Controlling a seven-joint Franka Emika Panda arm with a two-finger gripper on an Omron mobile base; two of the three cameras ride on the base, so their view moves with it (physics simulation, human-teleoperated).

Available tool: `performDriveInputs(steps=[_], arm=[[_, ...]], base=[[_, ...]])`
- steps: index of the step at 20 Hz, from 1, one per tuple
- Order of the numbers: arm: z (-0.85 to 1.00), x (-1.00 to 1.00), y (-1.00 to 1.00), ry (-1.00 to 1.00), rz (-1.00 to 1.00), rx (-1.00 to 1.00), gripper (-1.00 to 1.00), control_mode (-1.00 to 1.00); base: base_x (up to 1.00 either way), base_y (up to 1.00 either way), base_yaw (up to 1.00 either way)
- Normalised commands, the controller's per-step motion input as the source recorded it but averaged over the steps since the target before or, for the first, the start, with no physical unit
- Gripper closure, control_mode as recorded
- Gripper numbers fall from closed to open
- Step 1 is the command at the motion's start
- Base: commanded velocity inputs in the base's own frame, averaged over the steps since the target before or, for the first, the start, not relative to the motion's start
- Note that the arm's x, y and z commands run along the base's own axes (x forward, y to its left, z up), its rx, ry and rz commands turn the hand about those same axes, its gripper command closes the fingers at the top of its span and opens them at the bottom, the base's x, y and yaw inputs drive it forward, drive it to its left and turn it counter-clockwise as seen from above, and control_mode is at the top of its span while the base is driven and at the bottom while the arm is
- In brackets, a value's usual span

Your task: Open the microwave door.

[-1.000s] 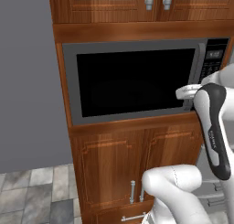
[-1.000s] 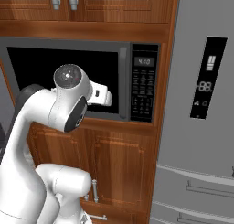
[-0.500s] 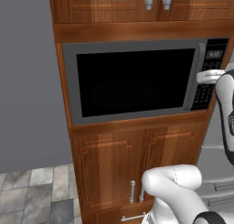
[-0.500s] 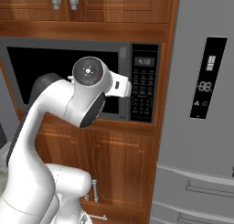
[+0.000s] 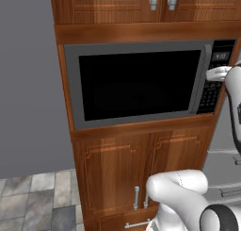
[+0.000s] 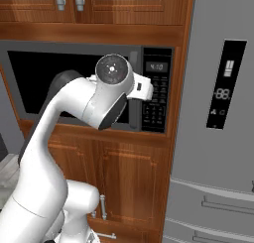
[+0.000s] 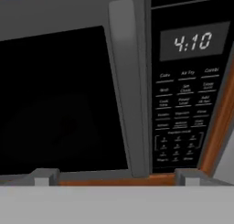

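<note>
The microwave door (image 5: pixel 136 84) is shut flush in its wooden surround, a grey frame around black glass. Its vertical grey handle bar (image 7: pixel 125 81) runs along the right edge, just left of the black keypad panel (image 7: pixel 183 104) that reads 4:10. My gripper (image 7: pixel 117 176) is open, with its fingertips (image 7: pixel 44 175) spread wide and nothing between them. It faces the handle from a short distance, not touching it. In the left base view the white hand (image 5: pixel 219 73) hovers in front of the keypad, beside the handle (image 5: pixel 202 79). In the right base view my arm hides part of the door (image 6: pixel 39 83).
Brown wooden cabinet doors (image 5: pixel 117 173) sit below the microwave and more (image 5: pixel 160 4) above it. A grey fridge (image 6: pixel 218 113) stands right of the keypad (image 6: pixel 157 95). A grey wall (image 5: pixel 28 84) lies to the left, above a tiled floor (image 5: pixel 33 202).
The arm has swung right, carrying the hand from in front of the door glass to the handle and keypad side. The door has stayed shut.
</note>
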Motion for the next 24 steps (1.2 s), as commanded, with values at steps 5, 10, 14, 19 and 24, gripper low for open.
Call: performDriveInputs(steps=[5,10,14,19,24], arm=[[-0.21,0.53,-0.01,-0.09,0.00,0.00,-1.00,-1.00],[-0.28,0.57,-0.16,-0.14,0.01,0.00,-1.00,-1.00],[-0.30,0.56,-0.24,-0.14,0.00,0.01,-1.00,-1.00],[-0.23,0.50,-0.27,-0.07,0.01,0.00,-1.00,-1.00],[-0.20,0.51,-0.10,-0.02,0.00,0.00,-1.00,-1.00]], base=[[0.00,0.00,0.00],[0.00,0.00,0.00],[0.00,0.00,0.00],[0.00,0.00,0.00],[0.00,0.00,0.00]])
